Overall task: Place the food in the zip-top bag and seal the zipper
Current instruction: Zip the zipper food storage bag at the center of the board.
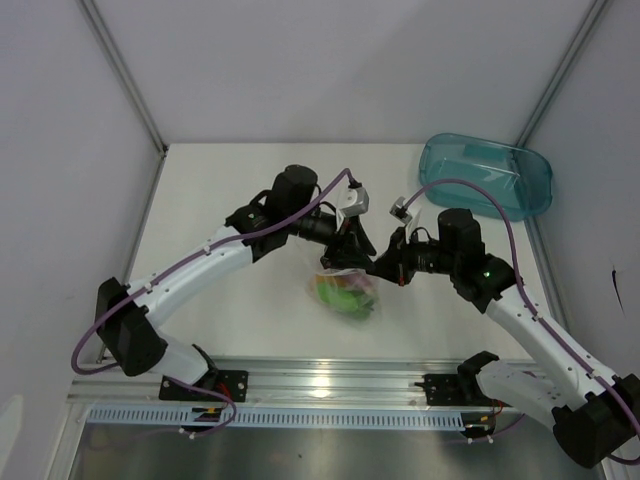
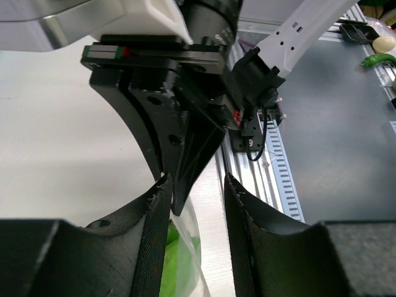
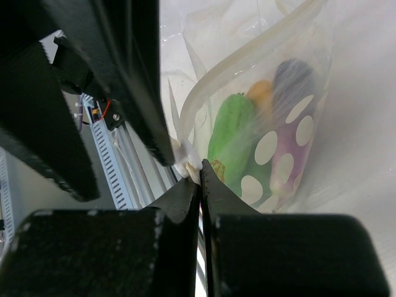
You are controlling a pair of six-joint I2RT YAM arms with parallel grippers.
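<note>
- Fingers [image 3: 124, 247] of the right gripper [image 3: 199, 185] are pressed together with no gap that I can see, pinching the white zipper [image 3: 247, 59] at its near end.
- From that pinch the zipper curves up and away across my right wrist view, and the mouth of the zip-top bag [image 3: 309, 148] looks parted along it.
- Inside the bag I make out the food: a green piece [image 3: 230, 133] nearest the pinch, an orange piece [image 3: 261, 91] behind it and a purple piece [image 3: 291, 77] beside that. I cannot tell whether a second green piece is in there.
- Pale oval spots show on the film over the purple piece.
- My left gripper [image 2: 197, 180] has its two fingers [image 2: 151, 241] standing apart. The clear film with green showing through it hangs between them, against the left-hand finger.
- The black body of the right gripper sits just ahead of the left one, its tip reaching down into that gap.
- From above, both grippers meet over the bag, which lies at the middle of the table [image 1: 250, 320].
- A teal tray [image 1: 480, 170] sits well apart at the far right corner.
</note>
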